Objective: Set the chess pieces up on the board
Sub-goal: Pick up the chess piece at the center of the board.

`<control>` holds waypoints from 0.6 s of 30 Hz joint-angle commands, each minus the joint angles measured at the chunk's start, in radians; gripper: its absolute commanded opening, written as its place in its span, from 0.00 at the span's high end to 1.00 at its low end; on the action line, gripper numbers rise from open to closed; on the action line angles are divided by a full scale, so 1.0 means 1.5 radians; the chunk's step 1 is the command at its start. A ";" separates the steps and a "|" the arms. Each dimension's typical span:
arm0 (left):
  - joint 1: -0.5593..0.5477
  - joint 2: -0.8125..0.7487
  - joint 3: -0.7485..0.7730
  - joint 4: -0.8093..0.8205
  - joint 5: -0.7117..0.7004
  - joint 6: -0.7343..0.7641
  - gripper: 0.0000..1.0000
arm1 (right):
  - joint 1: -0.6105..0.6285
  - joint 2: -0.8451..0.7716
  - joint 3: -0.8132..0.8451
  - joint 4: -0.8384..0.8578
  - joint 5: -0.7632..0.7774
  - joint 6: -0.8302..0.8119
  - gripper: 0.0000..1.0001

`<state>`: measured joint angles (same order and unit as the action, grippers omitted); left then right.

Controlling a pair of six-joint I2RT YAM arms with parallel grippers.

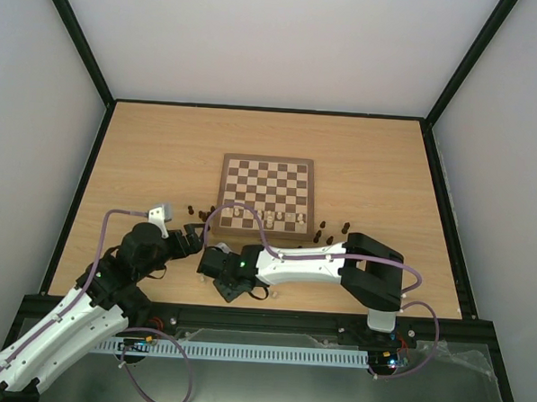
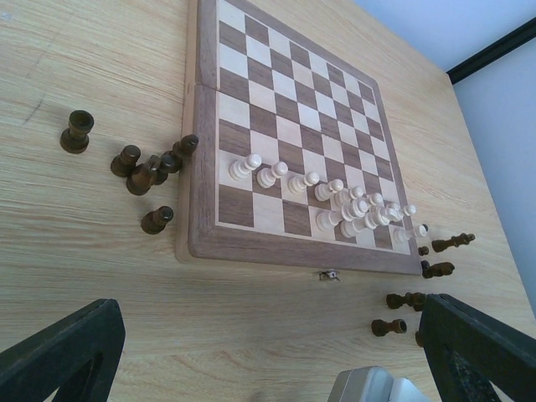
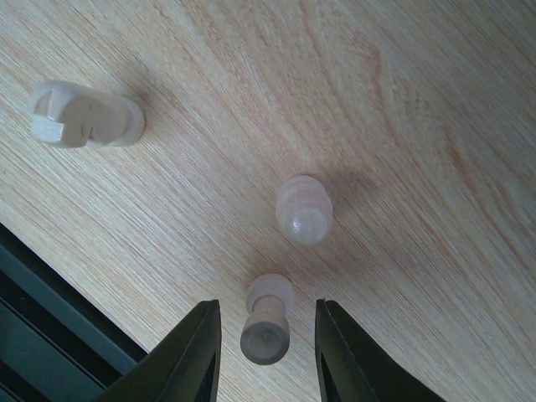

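- Bracketing a pale rook [image 3: 266, 327] with right fingers [image 3: 191, 356] spread, not clamping; rook standing upright on the tabletop [image 3: 402, 126], between both fingers.
- Counting three pale pieces here: that rook, an upright piece [image 3: 303, 209] just ahead of the fingers, an upright knight [image 3: 84, 115] farther ahead-left.
- Judging it light, rigid, smooth turned wood, rolling easily; pinching across the stem looking best.
- Hovering left fingers [image 2: 63, 352] spread, holding nothing; board [image 2: 205, 167] ahead, six dark pieces [image 2: 142, 172] ahead-left.
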<state>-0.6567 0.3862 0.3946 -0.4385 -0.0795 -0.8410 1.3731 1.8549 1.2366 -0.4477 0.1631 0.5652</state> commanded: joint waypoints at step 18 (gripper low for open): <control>-0.004 -0.003 0.008 0.047 0.038 -0.002 0.01 | 0.011 -0.077 0.091 -0.152 0.086 -0.015 0.89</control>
<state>-0.6559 0.3843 0.3920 -0.4145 -0.0769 -0.8459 1.3735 1.8431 1.2823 -0.5537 0.1978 0.5655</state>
